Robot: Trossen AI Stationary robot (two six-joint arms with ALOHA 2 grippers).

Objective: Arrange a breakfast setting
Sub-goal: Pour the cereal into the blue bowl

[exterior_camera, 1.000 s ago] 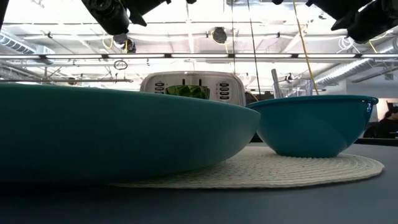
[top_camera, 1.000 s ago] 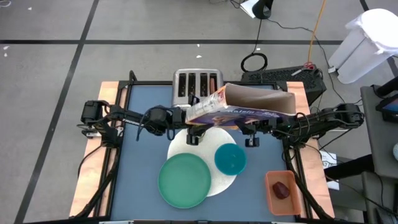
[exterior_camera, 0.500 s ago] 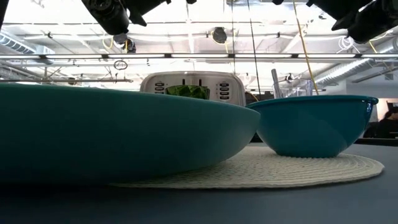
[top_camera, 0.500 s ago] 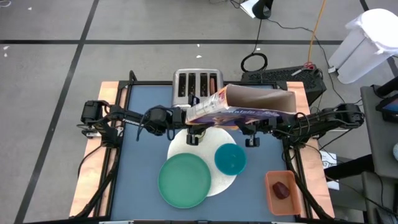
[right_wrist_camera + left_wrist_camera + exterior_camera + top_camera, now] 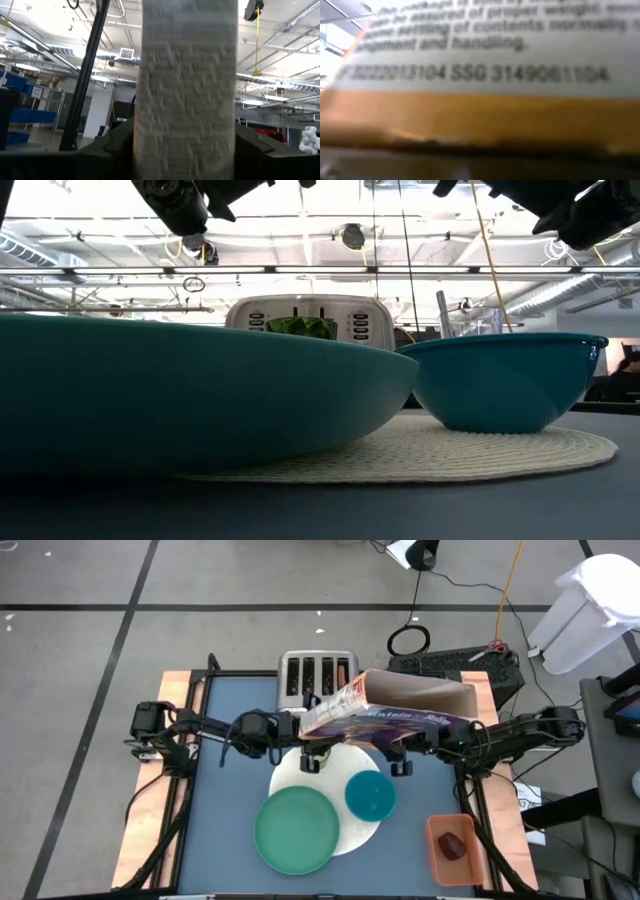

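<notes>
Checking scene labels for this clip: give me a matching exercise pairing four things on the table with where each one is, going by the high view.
Things:
1. green plate
2. teal bowl
3. dark red fruit
4. cereal box

Places:
A. in the orange tray at the table's right front corner
B. held up above the table between the two arms
C. overlapping the left front edge of the white round mat
D. on the right part of the white round mat

Pairs: 1-C, 2-D, 3-A, 4-B
</notes>
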